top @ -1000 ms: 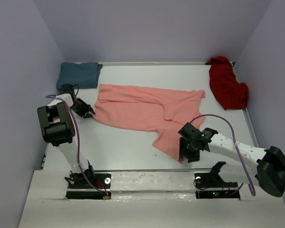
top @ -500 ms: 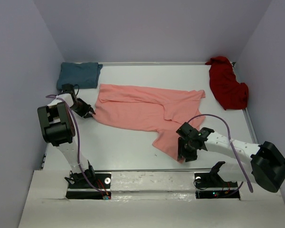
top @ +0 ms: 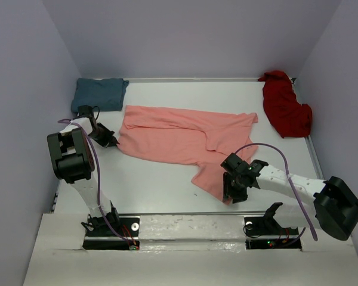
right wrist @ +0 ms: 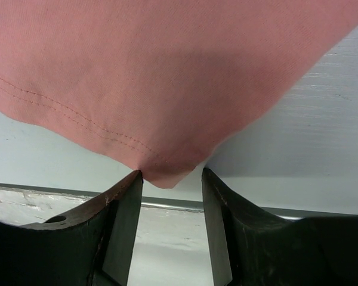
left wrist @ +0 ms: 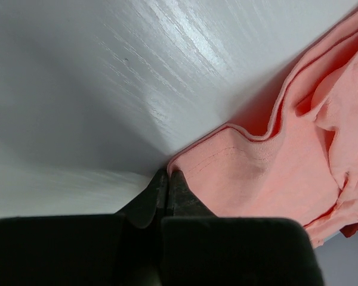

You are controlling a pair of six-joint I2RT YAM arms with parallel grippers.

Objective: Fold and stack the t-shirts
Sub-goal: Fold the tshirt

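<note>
We see the left fingers (left wrist: 148, 201) pinched shut on the salmon-pink t-shirt (top: 173, 140) corner; the right fingers (right wrist: 124, 208) stand half open, straddling its near corner.

My workspace is basically a plain white table (top: 161, 190) boxed in by a left wall (top: 24, 83), far wall (top: 191, 36) and right wall (top: 346, 65), all pale lavender. Soft light leaves a bright streak (left wrist: 191, 36) on the tabletop. The near edge has a metal strip (right wrist: 167, 204), then a white ledge (top: 191, 265).

Matt cloth salmon shirt (left wrist: 274, 173), glossy table (left wrist: 137, 71)
</note>
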